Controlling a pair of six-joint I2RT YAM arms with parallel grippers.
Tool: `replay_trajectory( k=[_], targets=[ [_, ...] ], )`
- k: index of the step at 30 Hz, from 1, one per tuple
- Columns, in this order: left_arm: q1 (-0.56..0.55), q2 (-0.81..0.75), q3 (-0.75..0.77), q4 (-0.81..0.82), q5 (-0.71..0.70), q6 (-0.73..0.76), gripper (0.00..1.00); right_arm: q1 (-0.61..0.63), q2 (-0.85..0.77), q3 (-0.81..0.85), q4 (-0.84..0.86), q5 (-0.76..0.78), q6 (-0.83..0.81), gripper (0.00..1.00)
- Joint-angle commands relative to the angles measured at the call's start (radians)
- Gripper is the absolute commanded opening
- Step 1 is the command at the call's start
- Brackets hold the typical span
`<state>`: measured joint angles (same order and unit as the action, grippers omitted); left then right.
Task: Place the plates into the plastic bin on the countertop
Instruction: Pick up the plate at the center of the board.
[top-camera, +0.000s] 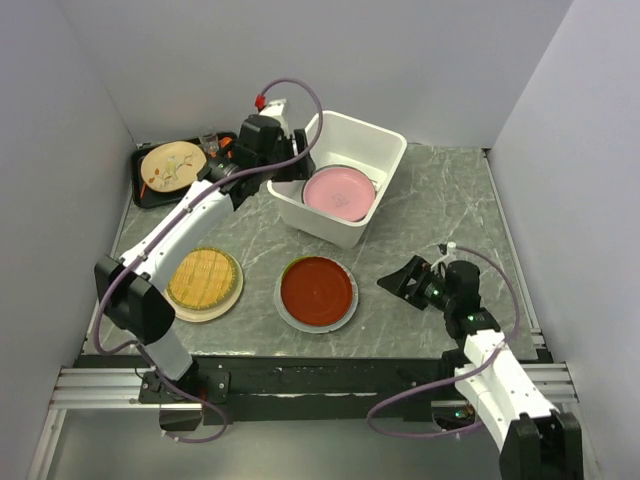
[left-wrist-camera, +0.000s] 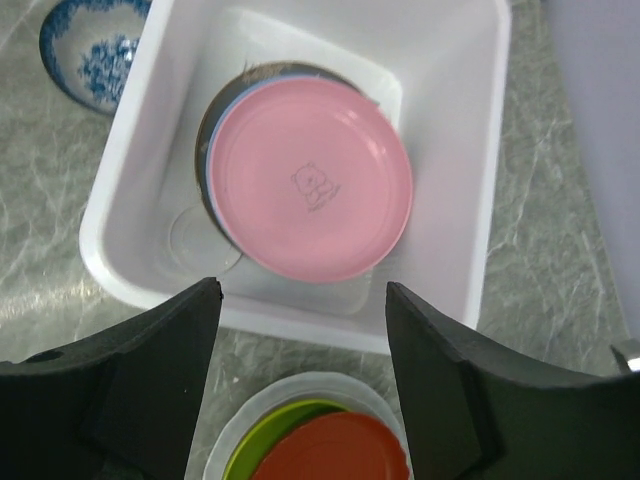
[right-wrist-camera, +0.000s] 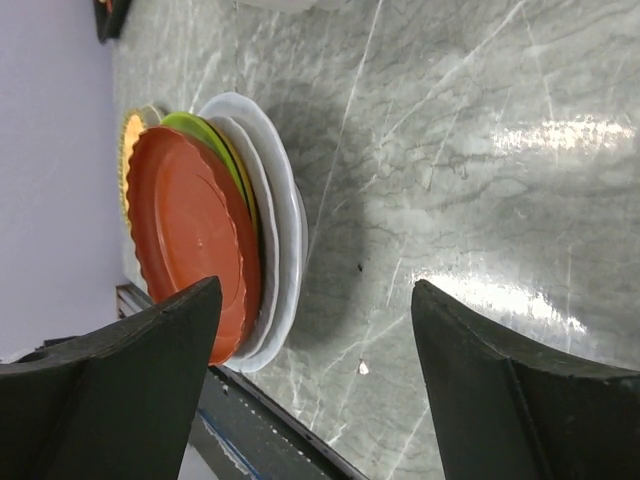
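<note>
The white plastic bin (top-camera: 375, 140) stands at the back centre of the countertop (top-camera: 440, 210). A pink plate (top-camera: 338, 192) lies in it on top of a light blue plate (left-wrist-camera: 213, 140). My left gripper (top-camera: 283, 162) is open and empty, above the bin's left side. The left wrist view shows the pink plate (left-wrist-camera: 310, 180) and the bin's near wall (left-wrist-camera: 150, 290) between its open jaws. A red plate (top-camera: 317, 290) tops a stack with a lime green plate (left-wrist-camera: 262, 440) and a white plate (right-wrist-camera: 278, 215). My right gripper (top-camera: 405, 282) is open and empty, right of that stack.
A woven yellow plate (top-camera: 203, 279) lies on a cream plate at the front left. A black tray (top-camera: 140, 178) at the back left holds the twig-patterned plate (top-camera: 170, 165). A small blue-patterned dish (left-wrist-camera: 93, 45) sits left of the bin. Walls close in three sides.
</note>
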<state>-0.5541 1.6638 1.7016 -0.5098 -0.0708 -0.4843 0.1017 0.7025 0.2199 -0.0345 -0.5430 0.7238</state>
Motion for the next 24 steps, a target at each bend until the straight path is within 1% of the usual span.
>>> replay_trajectory(
  k=[1, 4, 6, 10, 18, 24],
  targets=[
    [-0.003, -0.07, -0.086, 0.044, 0.008, -0.027, 0.72, 0.039, 0.044, 0.087, 0.054, -0.002, -0.038, 0.82],
    [-0.003, -0.099, -0.149, 0.054, -0.001, -0.034, 0.73, 0.076, 0.084, 0.116, 0.051, 0.024, -0.044, 0.79],
    [-0.003, -0.117, -0.197, 0.066, -0.004, -0.04, 0.73, 0.104, 0.117, 0.131, 0.053, 0.04, -0.049, 0.75],
    [-0.003, -0.141, -0.264, 0.079, -0.004, -0.057, 0.73, 0.156, 0.17, 0.153, 0.065, 0.061, -0.052, 0.64],
    [-0.003, -0.214, -0.411, 0.085, -0.02, -0.065, 0.73, 0.243, 0.253, 0.199, 0.065, 0.121, -0.063, 0.59],
    [-0.001, -0.282, -0.493, 0.076, -0.021, -0.08, 0.74, 0.302, 0.313, 0.21, 0.107, 0.133, -0.044, 0.49]
  ],
)
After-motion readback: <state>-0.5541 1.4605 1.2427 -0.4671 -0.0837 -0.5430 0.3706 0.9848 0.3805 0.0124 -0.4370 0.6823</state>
